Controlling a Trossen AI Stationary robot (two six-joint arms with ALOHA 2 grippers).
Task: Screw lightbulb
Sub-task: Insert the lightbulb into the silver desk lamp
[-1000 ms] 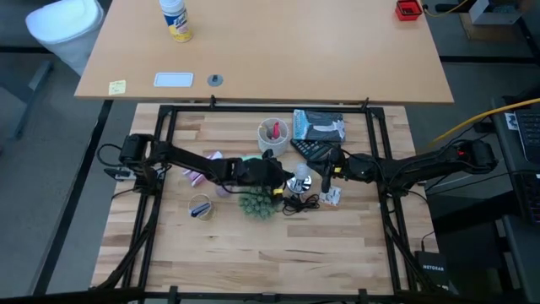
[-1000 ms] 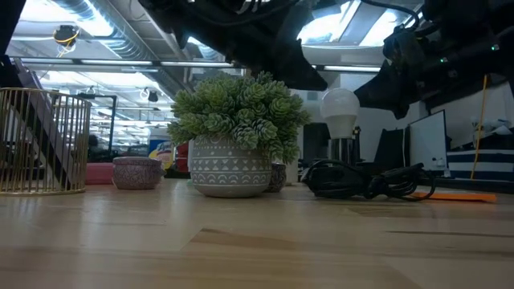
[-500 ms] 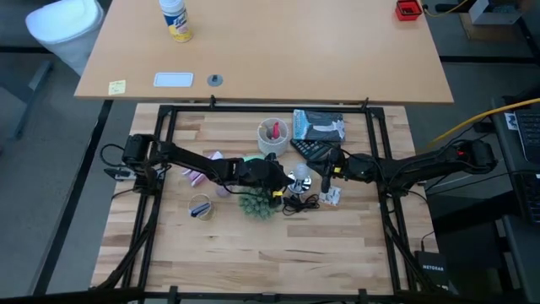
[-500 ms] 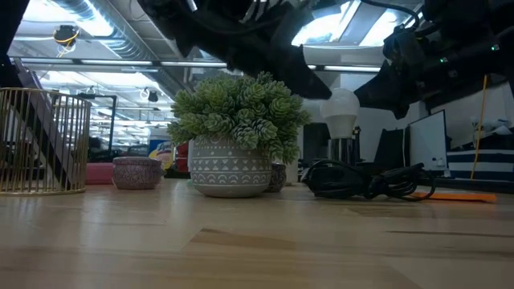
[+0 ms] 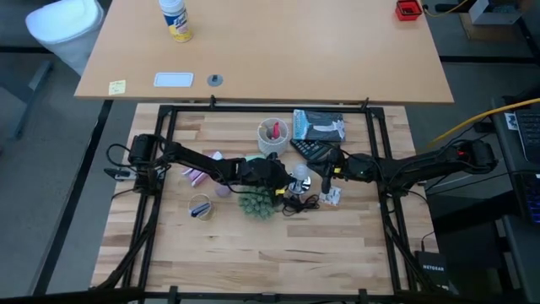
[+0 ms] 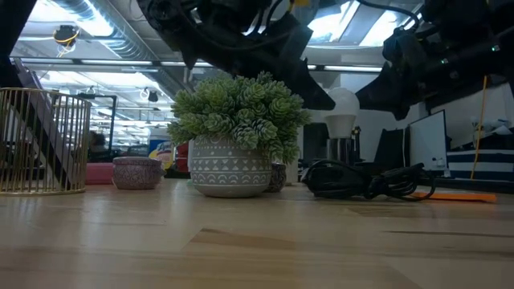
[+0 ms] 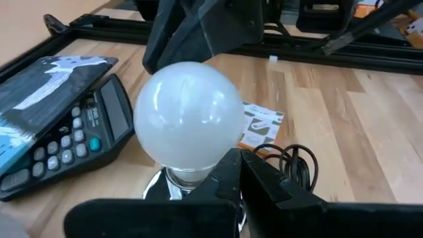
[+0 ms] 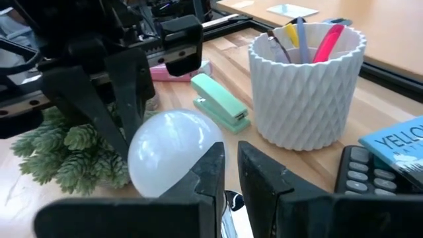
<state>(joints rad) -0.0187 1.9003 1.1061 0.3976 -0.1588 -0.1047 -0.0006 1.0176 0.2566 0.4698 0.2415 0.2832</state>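
Your bulb (image 7: 188, 122) stands upright mid-bench with its base down in the socket (image 5: 301, 183), just beside the plant (image 5: 257, 203), so it is seated; how far it is threaded you can't judge. The left gripper (image 5: 285, 179) is right at the bulb, its fingers (image 7: 264, 182) low against the neck, but they are shut and not gripping it. The right gripper (image 5: 326, 181) waits just beside the socket, fingers (image 8: 211, 175) nearly closed with a thin gap, holding nothing visible. The bulb's screw base is covered in every view, but the socket shows above the cord (image 6: 361, 181) from low down.
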